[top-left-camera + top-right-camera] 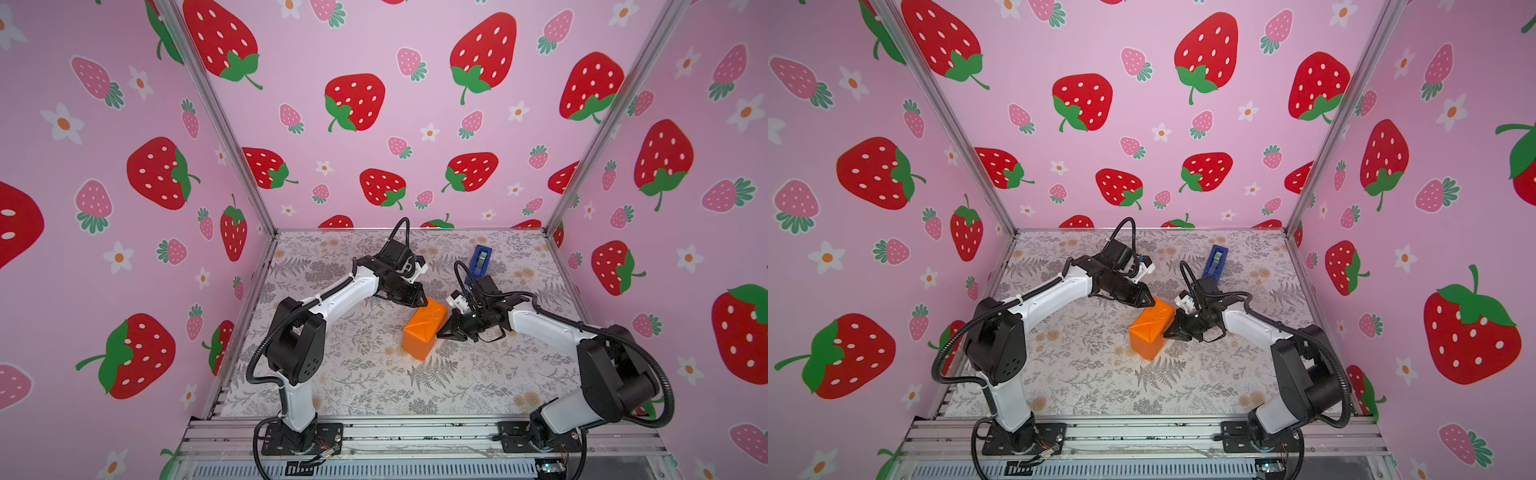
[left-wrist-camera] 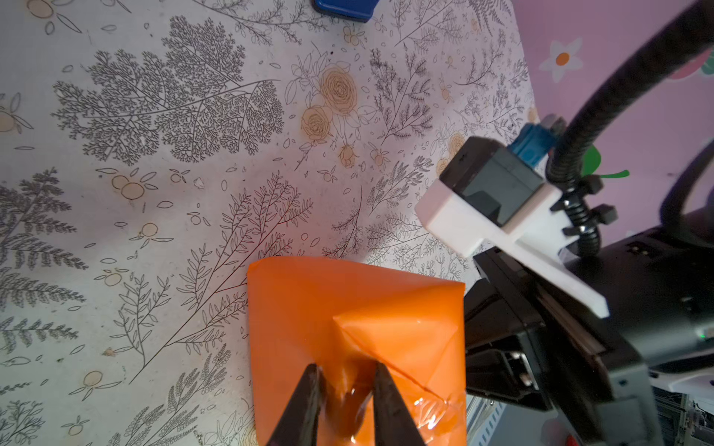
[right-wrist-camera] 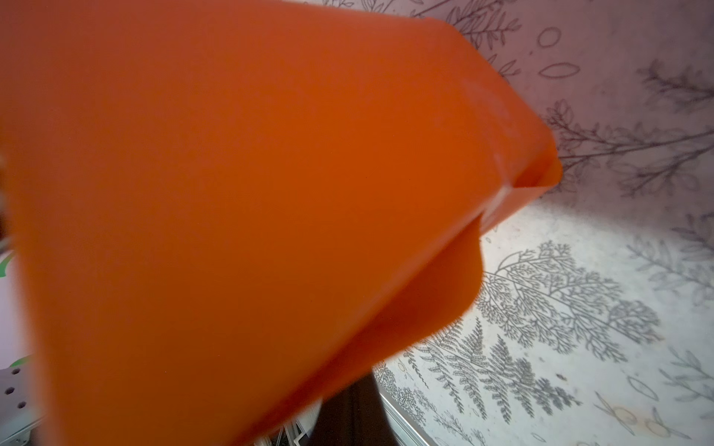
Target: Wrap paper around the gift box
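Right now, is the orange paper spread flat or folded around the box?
Folded: the paper forms a closed, box-shaped parcel with creased triangular flaps and shiny tape.

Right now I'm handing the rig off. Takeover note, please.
Left claw: fingers slightly apart, tips on the parcel's taped end.
Right claw: shut, tip against the parcel's side.
Things: the paper covers the gift box completely, so none of the box shows. The parcel sits mid-table, with the tape dispenser behind it.
Done: paper folded all round, clear tape on one end.
Left: a lower flap looks loose in the right wrist view. Probably tape it, then back both claws off.
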Controlling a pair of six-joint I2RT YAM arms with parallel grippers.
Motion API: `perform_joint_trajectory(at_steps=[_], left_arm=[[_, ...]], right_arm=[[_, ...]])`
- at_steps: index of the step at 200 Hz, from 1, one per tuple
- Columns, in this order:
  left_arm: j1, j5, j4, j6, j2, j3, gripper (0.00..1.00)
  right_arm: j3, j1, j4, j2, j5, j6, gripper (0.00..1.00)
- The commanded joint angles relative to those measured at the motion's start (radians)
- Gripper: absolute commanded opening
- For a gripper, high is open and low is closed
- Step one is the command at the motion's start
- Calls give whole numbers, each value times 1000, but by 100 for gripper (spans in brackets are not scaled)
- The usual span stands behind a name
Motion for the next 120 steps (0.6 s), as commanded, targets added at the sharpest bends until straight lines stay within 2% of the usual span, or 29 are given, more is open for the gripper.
perform_joint_trajectory(at_steps=[1,66,120], left_arm=[[-23,-70,-140,13,-3,6,30],[-23,-115,-171,35,-78,105,35],[-35,-207,-225,29,-149,128,46]], right_arm=[[-15,-10,0,-40,10,-3,0],[5,-25,-6,-76,18,-10,0],[12,-42,-17,-89,20,-16,0]])
